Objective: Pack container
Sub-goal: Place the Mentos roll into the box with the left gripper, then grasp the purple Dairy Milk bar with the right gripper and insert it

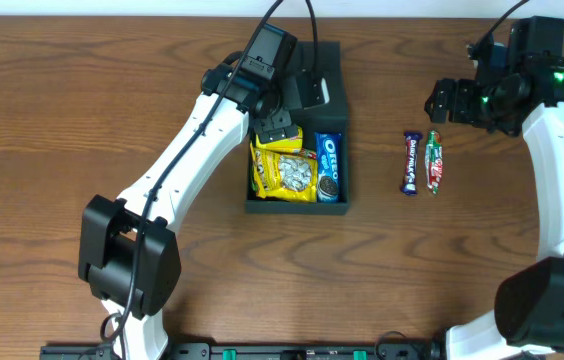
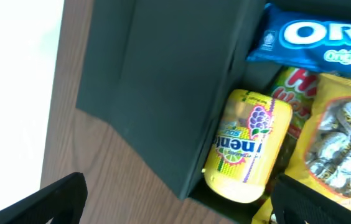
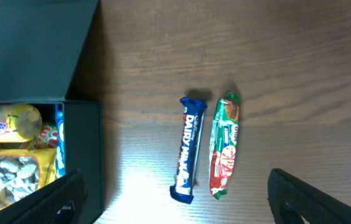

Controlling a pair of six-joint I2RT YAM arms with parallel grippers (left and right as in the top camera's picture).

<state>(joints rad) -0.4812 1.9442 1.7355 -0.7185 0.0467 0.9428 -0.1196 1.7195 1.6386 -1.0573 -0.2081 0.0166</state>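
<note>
left gripper [image 1: 278, 130] over matte square container [image 1: 297, 207] of glossy crinkled packets [image 1: 287, 172]

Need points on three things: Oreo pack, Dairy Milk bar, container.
Oreo pack [image 1: 329, 165], overhead view, middle of the blue wrapper.
Dairy Milk bar [image 3: 187, 149], right wrist view, middle of the wrapper.
container [image 1: 297, 208], overhead view, the bare wall just below the snacks in the picture.

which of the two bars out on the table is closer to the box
The blue Dairy Milk bar. It lies between the container and the green-and-red bar, which sits right beside it on the far side.
</note>
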